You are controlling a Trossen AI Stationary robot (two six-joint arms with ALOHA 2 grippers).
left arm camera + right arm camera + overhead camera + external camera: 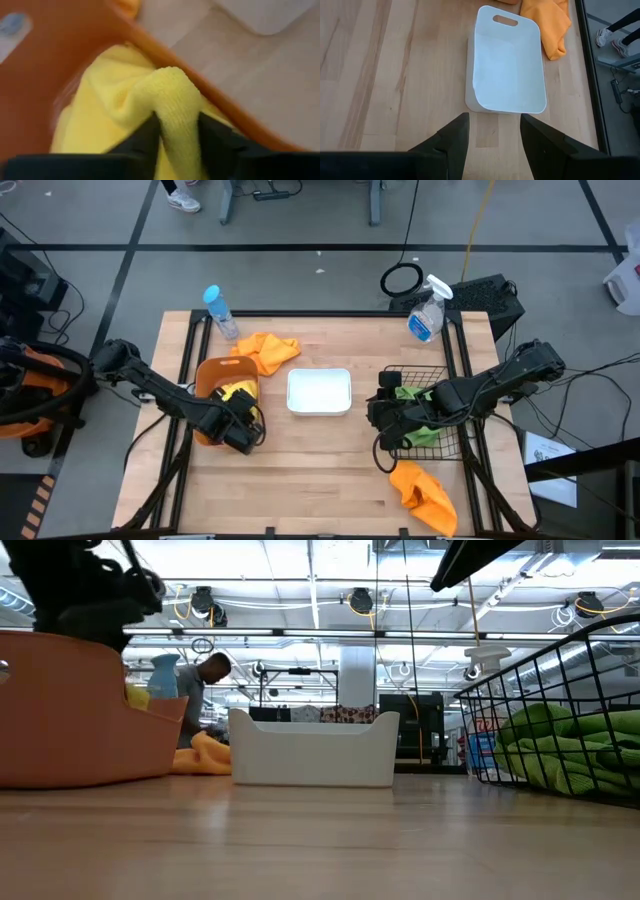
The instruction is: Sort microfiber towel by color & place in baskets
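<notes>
From above, the left pincer [243,428] sits at the near edge of the orange tub [214,372], over a yellow towel [237,392] lying inside it. The right pincer [384,412] hangs at the edge of the wire basket [432,372], where green towels [415,396] lie. The white tub [319,392] stands between the two baskets and looks to have nothing in it. One orange towel [268,351] lies on the desk [320,480] behind the orange tub, another orange towel [423,491] on the desk in front of the wire basket. A spray bottle [427,313] and a water bottle [221,311] stand at the far edge.

At desk height, the orange tub [80,710], the white tub [312,748] and the wire basket [560,700] stand in a row, with green cloth [565,745] heaped in the basket.

The left wrist view shows a fold of the yellow towel [175,95] between the dark fingers [145,135], inside the tub wall, which suits a drop into that tub; whether the fingers grip the fold or have let go cannot be told.

The right wrist view shows that pincer [492,131] parted and holding nothing, facing the white tub [507,65], likely free for the orange towels, which remain to be sorted.
</notes>
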